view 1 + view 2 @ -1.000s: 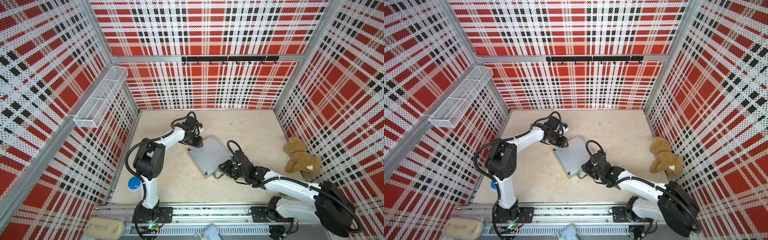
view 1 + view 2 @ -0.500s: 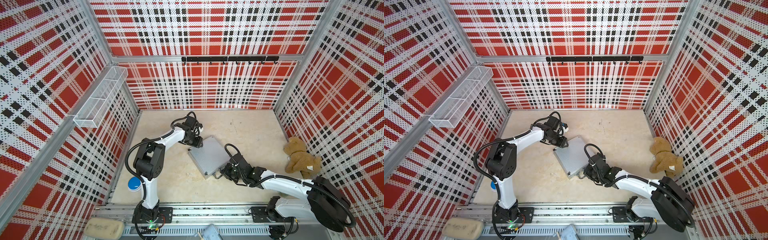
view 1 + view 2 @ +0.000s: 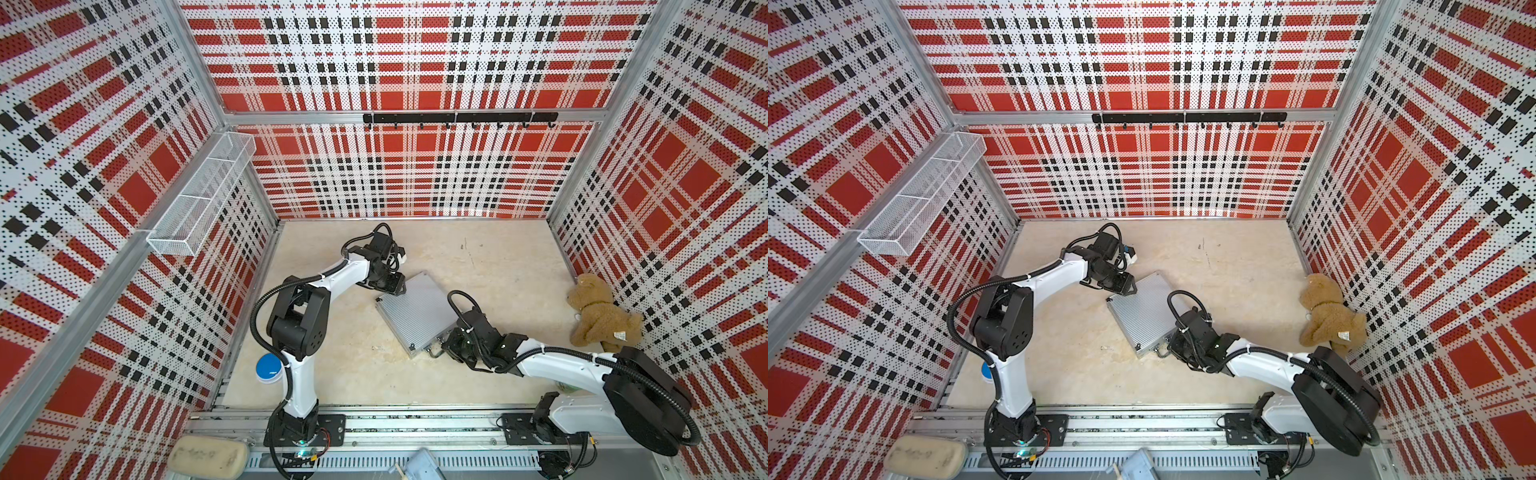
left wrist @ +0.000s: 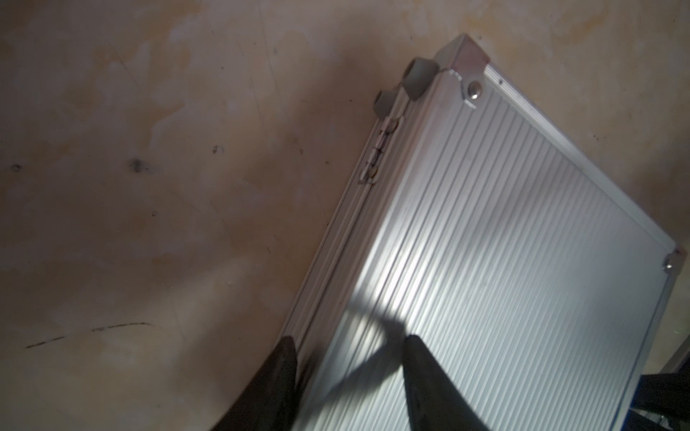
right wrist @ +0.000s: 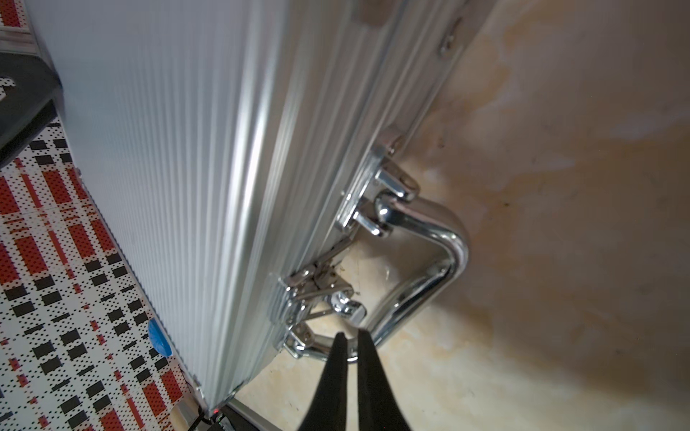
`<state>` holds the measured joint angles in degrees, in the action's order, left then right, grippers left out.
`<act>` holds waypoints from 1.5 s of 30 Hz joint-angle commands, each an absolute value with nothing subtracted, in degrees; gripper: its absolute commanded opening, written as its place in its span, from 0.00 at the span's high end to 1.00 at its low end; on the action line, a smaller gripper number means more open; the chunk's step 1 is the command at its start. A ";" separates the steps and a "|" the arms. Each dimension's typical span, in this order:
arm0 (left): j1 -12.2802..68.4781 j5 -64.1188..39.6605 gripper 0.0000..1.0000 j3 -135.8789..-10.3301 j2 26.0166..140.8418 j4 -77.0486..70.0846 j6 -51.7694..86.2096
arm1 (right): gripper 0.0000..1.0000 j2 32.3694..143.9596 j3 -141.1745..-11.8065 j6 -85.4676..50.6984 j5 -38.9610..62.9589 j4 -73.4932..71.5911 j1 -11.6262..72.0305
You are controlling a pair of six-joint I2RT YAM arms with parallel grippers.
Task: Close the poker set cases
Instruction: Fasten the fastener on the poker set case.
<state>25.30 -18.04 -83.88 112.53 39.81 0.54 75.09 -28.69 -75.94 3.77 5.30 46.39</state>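
**Lid down, latch left to fasten**

The case (image 3: 415,313) lies flat on the tabletop (image 3: 498,257), ribbed face up, lid down. The right claw (image 5: 351,336), pinched shut and empty, points at the loose-looking latch (image 5: 317,285) beside the handle (image 5: 453,253). A push flat against the side wall should seat it, while the left claw (image 4: 347,339) — jaws a little apart, astride the hinge (image 4: 377,153) edge — steadies the case; whether it pinches is hard to tell. Nearly square, the case has no long axis; its handle edge faces the right arm, askew to the walls.

Right gripper (image 5: 351,336) pinched together over case (image 5: 168,149) handle (image 5: 448,253).
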 commanded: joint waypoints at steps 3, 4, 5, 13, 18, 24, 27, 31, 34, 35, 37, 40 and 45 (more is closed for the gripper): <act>25.22 -17.84 0.52 -83.03 115.43 42.45 -0.03 | 0.90 76.59 -28.81 -77.08 2.06 2.97 45.66; 25.18 -17.85 0.52 -83.05 115.44 42.45 -0.11 | 0.90 76.71 -28.83 -77.15 1.78 2.99 45.57; 25.22 -17.96 0.52 -83.07 115.57 42.45 -0.08 | 0.90 76.97 -28.99 -77.19 1.55 3.03 45.53; 25.08 -18.63 0.52 -83.24 115.97 42.45 0.00 | 0.90 78.60 -29.76 -77.12 1.47 2.46 44.61; 25.00 -19.17 0.53 -83.17 116.26 42.48 -0.01 | 0.90 80.14 -30.54 -76.81 2.11 2.38 44.34; 25.09 -19.82 0.54 -83.18 116.62 42.54 -0.22 | 0.91 81.34 -31.04 -76.64 1.96 1.86 44.12; 25.13 -20.16 0.55 -83.31 116.81 42.63 -0.18 | 0.91 82.19 -31.44 -76.56 1.92 1.34 43.98; 25.10 -20.57 0.55 -83.36 117.00 42.71 -0.11 | 0.91 84.05 -31.84 -76.55 2.11 -0.40 44.03; 25.09 -20.58 0.55 -83.37 117.11 42.80 -0.24 | 0.91 85.53 -32.67 -76.20 2.20 -1.31 44.02; 25.13 -20.65 0.55 -83.26 117.09 42.80 -0.24 | 0.91 86.05 -32.90 -75.98 2.20 -1.57 44.02; 25.09 -20.65 0.56 -83.21 117.18 42.81 -0.31 | 0.91 86.94 -33.13 -76.02 2.35 -2.41 43.95; 25.13 -20.83 0.56 -83.19 117.33 42.89 -0.32 | 0.91 88.29 -33.22 -76.12 2.79 -3.83 43.94; 25.10 -20.70 0.56 -83.42 117.53 42.98 -0.33 | 0.91 89.08 -32.89 -76.62 3.84 -4.88 43.90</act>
